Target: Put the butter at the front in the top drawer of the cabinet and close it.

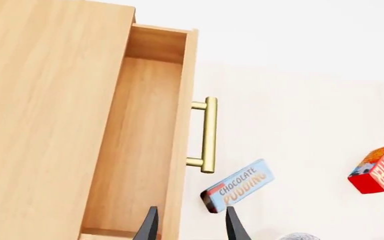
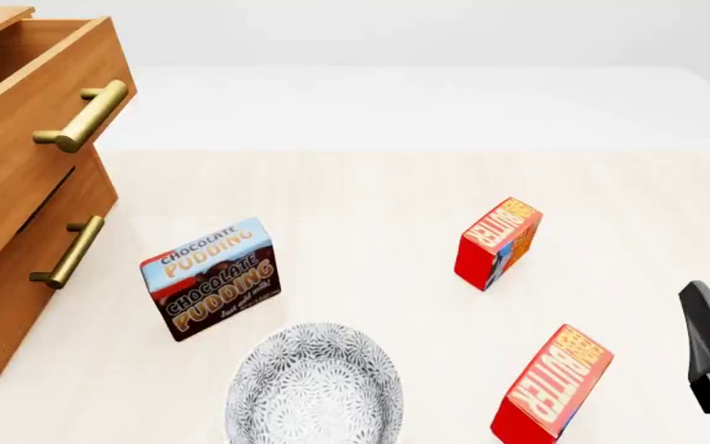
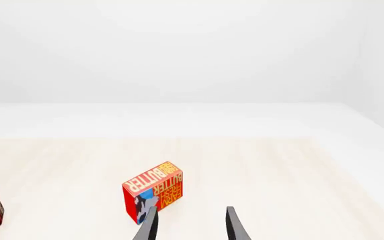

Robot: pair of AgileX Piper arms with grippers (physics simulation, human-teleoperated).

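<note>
The cabinet stands at the left with its top drawer pulled open; the left wrist view shows the drawer empty. The front butter stands near the front right. A second butter stands farther back and shows in the left wrist view. The butter in the right wrist view looks like the farther one. My left gripper is open and empty above the drawer's front edge. My right gripper is open and empty, right of the front butter.
A Chocolate Pudding box stands in front of the cabinet. A grey patterned bowl sits at the front middle. The drawer's brass handle sticks out toward the table. A lower drawer handle sits below it.
</note>
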